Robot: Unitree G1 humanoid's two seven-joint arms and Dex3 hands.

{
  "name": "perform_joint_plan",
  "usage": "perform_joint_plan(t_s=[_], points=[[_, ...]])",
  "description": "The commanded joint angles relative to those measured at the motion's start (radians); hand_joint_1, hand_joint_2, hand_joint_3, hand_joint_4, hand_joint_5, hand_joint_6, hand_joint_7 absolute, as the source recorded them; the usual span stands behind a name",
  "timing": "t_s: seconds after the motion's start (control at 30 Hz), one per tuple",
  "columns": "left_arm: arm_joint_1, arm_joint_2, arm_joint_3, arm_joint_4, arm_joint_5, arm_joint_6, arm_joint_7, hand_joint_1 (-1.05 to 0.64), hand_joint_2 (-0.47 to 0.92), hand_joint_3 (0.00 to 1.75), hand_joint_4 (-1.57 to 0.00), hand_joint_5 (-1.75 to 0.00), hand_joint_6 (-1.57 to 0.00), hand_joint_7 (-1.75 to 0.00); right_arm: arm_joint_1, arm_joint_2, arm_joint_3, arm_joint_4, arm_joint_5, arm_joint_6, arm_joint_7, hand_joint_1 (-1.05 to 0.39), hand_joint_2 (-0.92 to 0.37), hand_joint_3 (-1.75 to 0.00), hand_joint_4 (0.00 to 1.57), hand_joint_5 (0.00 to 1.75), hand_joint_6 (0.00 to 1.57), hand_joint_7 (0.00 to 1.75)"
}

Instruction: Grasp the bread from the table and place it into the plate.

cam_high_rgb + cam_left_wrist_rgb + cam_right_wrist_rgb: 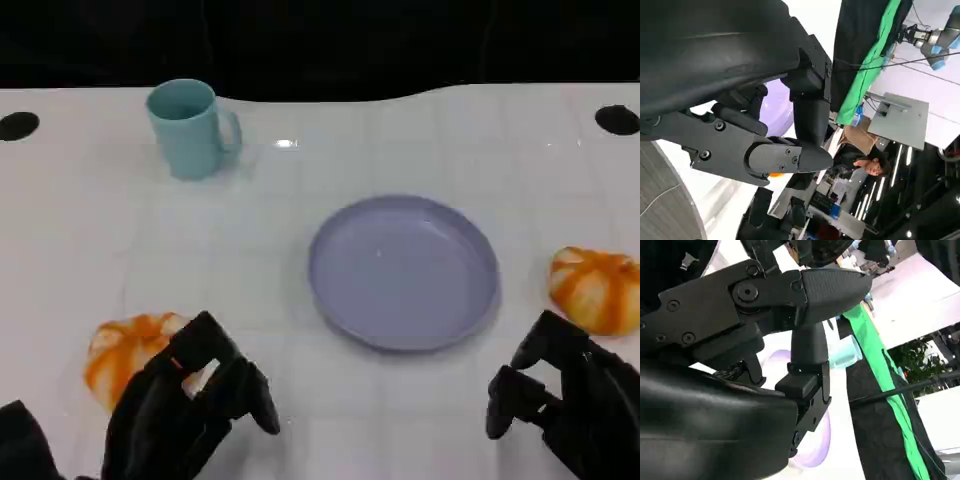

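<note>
Two orange-and-white bread rolls lie on the white table: one bread [125,352] at the front left, the other bread [597,288] at the right edge. An empty lavender plate [403,270] sits between them, slightly farther back. My left hand [190,410] hovers at the front left, just right of the left bread and overlapping its near edge, fingers nearly closed and holding nothing. My right hand [565,400] is low at the front right, in front of the right bread, fingers nearly closed and empty. The plate [777,107] shows behind the left hand's fingers [785,157].
A teal cup [190,128] stands at the back left and appears again as the cup [842,355] beyond the plate [812,445]. Two dark holes [617,119] mark the table's far corners. A person [867,162] is in the room beyond the table.
</note>
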Motion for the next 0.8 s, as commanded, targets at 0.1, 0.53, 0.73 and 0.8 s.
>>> perform_joint_plan(t_s=[0.1, 0.53, 0.73, 0.8], points=[[0.004, 0.012, 0.004, 0.008, -0.001, -0.002, -0.015, -0.59, 0.92, 0.34, -0.80, -1.75, -0.56, -1.73, 0.009, -0.004, -0.016, -0.002, 0.009, -0.016, 0.005, -0.58, -0.92, -0.33, 0.74, 1.75, 0.61, 1.55], [0.010, 0.011, 0.001, 0.004, 0.012, -0.013, -0.014, -0.59, 0.92, 0.32, -0.80, -1.75, -0.56, -1.72, 0.022, -0.001, -0.014, -0.029, 0.014, 0.005, -0.018, -0.60, -0.92, -0.30, 0.74, 1.75, 0.62, 1.55], [0.011, 0.018, 0.005, -0.011, 0.024, -0.018, -0.001, -0.59, 0.92, 0.33, -0.79, -1.75, -0.55, -1.71, 0.023, -0.001, -0.011, -0.043, 0.018, 0.018, -0.024, -0.60, -0.92, -0.29, 0.74, 1.75, 0.62, 1.57], [0.006, 0.022, 0.005, -0.010, 0.056, -0.058, 0.006, -0.60, 0.92, 0.34, -0.72, -1.75, -0.53, -1.57, 0.020, 0.001, -0.011, -0.039, 0.017, 0.009, -0.018, -0.59, -0.92, -0.29, 0.74, 1.75, 0.61, 1.56]])
